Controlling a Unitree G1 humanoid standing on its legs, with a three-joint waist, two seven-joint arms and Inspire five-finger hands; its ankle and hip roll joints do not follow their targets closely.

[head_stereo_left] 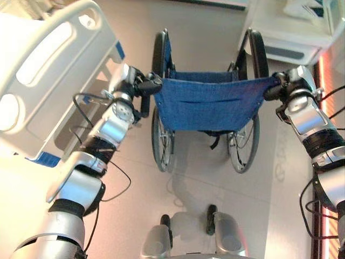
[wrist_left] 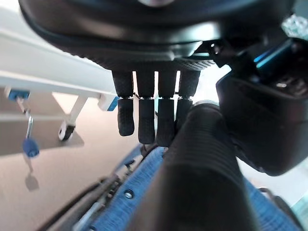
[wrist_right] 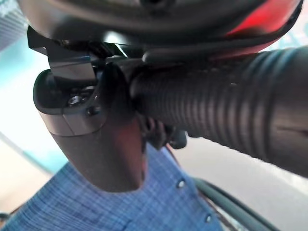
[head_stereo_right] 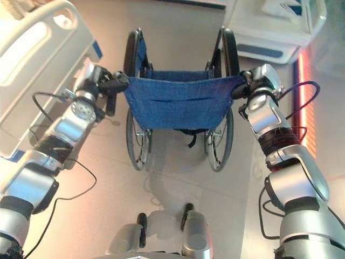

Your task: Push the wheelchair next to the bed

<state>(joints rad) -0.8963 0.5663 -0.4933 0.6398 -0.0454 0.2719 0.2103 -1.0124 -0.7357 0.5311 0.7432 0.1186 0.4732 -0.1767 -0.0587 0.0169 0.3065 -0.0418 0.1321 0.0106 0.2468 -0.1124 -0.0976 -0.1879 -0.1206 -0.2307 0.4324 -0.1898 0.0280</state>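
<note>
Wheelchair (head_stereo_left: pixel 207 102) stands straight ahead of me on the floor, back toward me. Left hand (head_stereo_left: pixel 141 86) and right hand (head_stereo_left: pixel 280 86) each curl fingers (wrist_left: pixel 144 115) round a push handle. Bed (head_stereo_left: pixel 48 70) lies front-left, just beside my left arm.

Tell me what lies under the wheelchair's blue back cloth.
Below the blue back cloth, the two large wheels and bare floor show. Part of the seat and the footrests are hidden behind the cloth.
</note>
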